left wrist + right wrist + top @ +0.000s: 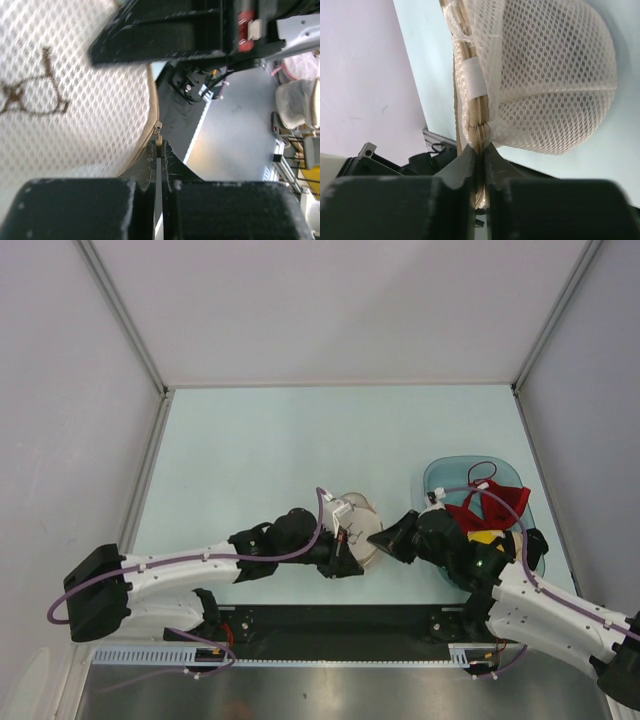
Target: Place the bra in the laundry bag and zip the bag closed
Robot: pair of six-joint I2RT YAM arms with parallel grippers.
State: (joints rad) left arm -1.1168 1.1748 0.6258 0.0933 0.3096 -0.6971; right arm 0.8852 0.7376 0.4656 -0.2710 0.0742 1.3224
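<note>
The cream-white mesh laundry bag (pixel 362 525) stands on edge on the pale table between my two grippers. My left gripper (pixel 348 560) is at its near left side, shut on the small beige zip pull (pixel 159 142) at the bag's rim. The mesh face with the dark logo (pixel 30 97) fills the left of the left wrist view. My right gripper (pixel 388 540) is at the bag's right side, shut on the beige zip rim (pixel 479 127) below the domed mesh (pixel 550 75). The taupe bra is hidden; none of it shows in any view.
A translucent teal basket (pixel 440 480) stands right of the bag, holding a red bra (pixel 495 502) and a yellow-and-black garment (pixel 485 537). My right arm lies over its near side. The black base strip (pixel 330 625) runs along the near table edge. Walls enclose three sides.
</note>
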